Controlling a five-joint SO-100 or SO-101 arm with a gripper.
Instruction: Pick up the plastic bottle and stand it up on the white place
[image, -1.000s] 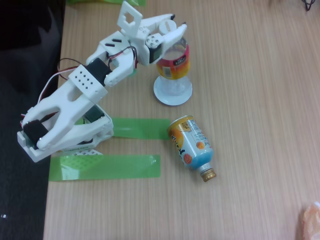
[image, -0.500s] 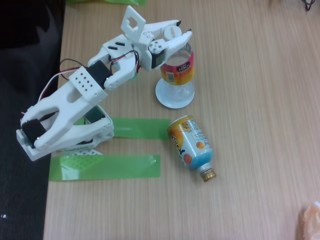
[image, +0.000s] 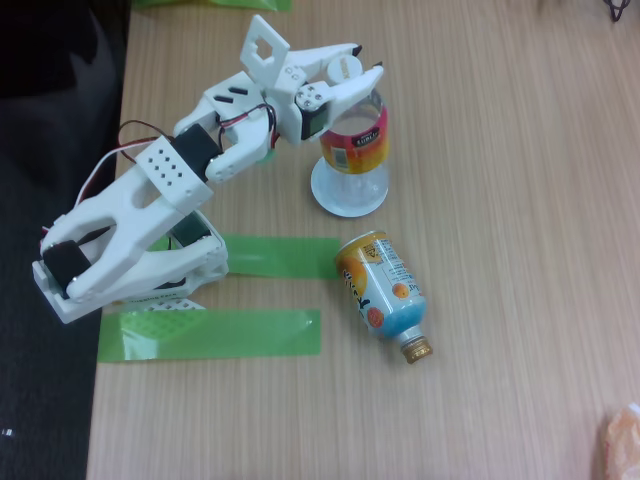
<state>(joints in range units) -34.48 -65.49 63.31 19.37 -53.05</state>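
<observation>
In the fixed view the plastic bottle (image: 354, 146) is standing upright on the white disc (image: 348, 197), near the top middle of the wooden table (image: 500, 250). The gripper (image: 357, 66) is reaching over the bottle's top, its white fingers (image: 345, 92) lying on either side of the neck. Whether they are pressing on the bottle or standing slightly off it I cannot tell.

The table's left edge is running close beside the arm's base (image: 120, 270), with dark floor beyond it. Wide bare wood is lying open to the right of the bottle and along the bottom of the view. Two green tape strips (image: 215, 332) are lying flat just below the arm. A short orange-and-blue bottle (image: 383, 290) is lying on its side below the disc, apart from it, gold cap pointing down-right.

The plastic bottle's red and yellow label is carrying dark print, too small to read.
</observation>
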